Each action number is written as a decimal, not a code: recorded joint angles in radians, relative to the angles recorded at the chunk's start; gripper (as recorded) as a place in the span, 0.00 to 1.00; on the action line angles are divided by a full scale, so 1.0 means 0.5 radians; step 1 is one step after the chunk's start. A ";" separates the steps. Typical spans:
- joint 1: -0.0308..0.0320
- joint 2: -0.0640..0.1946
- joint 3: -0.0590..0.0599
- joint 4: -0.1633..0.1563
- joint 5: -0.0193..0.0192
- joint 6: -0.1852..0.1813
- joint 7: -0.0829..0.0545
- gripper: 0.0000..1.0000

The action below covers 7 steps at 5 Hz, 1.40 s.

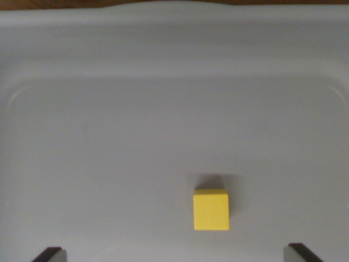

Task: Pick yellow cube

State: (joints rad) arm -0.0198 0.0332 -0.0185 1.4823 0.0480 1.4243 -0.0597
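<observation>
Currently, the gripper is spread wide, its fingertips at the wrist view's bottom corners, with the yellow cube on the white tray floor between them, right of centre.

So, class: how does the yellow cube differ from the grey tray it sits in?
The cube is bright yellow; the tray is pale grey. The cube is small and sharp-edged; the tray nearly fills the view and has rounded corners and a raised rim. The cube stands up as a solid block; the tray is a shallow holder. Both look plain and unmarked.
</observation>
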 joint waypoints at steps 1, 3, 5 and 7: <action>-0.004 0.028 -0.002 -0.056 0.0076 -0.075 -0.021 0.00; -0.008 0.058 -0.005 -0.115 0.0155 -0.155 -0.042 0.00; -0.012 0.088 -0.007 -0.174 0.0235 -0.235 -0.064 0.00; -0.017 0.122 -0.010 -0.243 0.0328 -0.328 -0.090 0.00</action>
State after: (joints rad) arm -0.0285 0.0943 -0.0234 1.3607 0.0644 1.2606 -0.1045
